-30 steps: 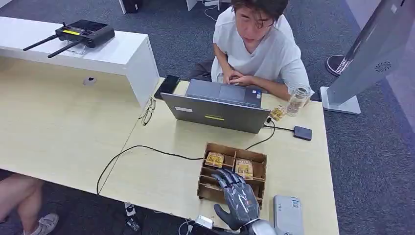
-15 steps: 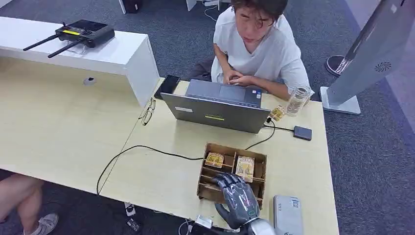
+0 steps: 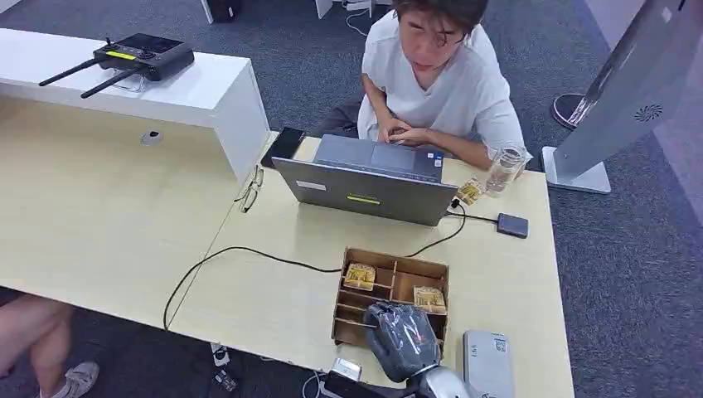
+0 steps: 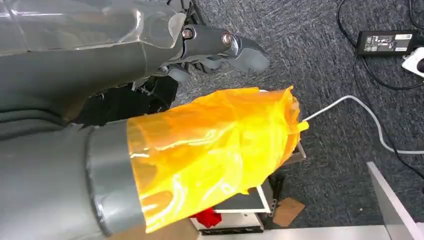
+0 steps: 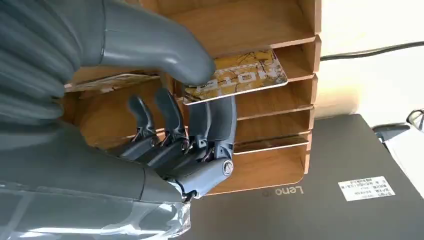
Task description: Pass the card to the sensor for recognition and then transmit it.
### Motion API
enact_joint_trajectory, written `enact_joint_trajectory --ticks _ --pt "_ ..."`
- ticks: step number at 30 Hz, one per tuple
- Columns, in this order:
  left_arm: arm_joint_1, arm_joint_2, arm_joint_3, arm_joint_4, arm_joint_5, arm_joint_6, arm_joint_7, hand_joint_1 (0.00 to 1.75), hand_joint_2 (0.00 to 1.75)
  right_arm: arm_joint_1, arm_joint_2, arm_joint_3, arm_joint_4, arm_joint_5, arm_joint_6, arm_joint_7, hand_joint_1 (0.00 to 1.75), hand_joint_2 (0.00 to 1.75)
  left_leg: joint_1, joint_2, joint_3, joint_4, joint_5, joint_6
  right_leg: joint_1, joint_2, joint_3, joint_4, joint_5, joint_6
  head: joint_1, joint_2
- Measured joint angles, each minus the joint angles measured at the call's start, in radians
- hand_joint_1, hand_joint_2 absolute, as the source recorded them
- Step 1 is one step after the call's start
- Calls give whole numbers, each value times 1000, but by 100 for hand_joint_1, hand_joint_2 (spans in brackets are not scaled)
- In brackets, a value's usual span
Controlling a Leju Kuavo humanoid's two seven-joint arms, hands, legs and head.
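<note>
**Right hand pinching a card at the wooden organiser**

The right hand pinched a yellow card between thumb and fingers, inside the wooden organiser on the worktop, near the laptop. The left hand hung over the floor, its grip unclear.

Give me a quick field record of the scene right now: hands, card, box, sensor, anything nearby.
right hand: in the wooden box, thumb and fingers pinching a yellow card
card state: partly in its slot, not lifted clear
other cards: one in a far compartment, one to its right
left hand: hanging over the carpet, fingers mostly straight, holding nothing
sensor: grey device on the table right of the box
nearby: laptop behind the box, person seated at it, jar
</note>
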Motion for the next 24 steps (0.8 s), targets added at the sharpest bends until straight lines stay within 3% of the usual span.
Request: enact_joint_trajectory --ticks 2,3,7,14,24 --pt "0 0 0 0 1 -3 0 0 0 0 0 0 3 -1 -3 -5 147 175 0 0 0 0 0 0 0 0 0 0 0 0 0 0" --pt "0 0 0 0 3 -5 0 0 0 0 0 0 3 -1 -3 -5 161 175 0 0 0 0 0 0 0 0 0 0 0 0 0 0" --pt "0 0 0 0 7 -6 0 0 0 1 0 0 3 -5 -34 -25 175 175 0 0 0 0 0 0 0 0 0 0 0 0 0 0" --pt "1 0 0 0 23 -6 -9 0 0 39 0 -12 -85 -23 -139 -89 175 175 0 0 -1 0 0 0 0 0 -1 0 0 0 0 0" --pt "6 0 0 0 34 -8 -28 0 0 67 -30 -66 -317 -43 -203 -134 175 175 0 0 0 0 0 0 0 0 -1 0 0 0 0 0"
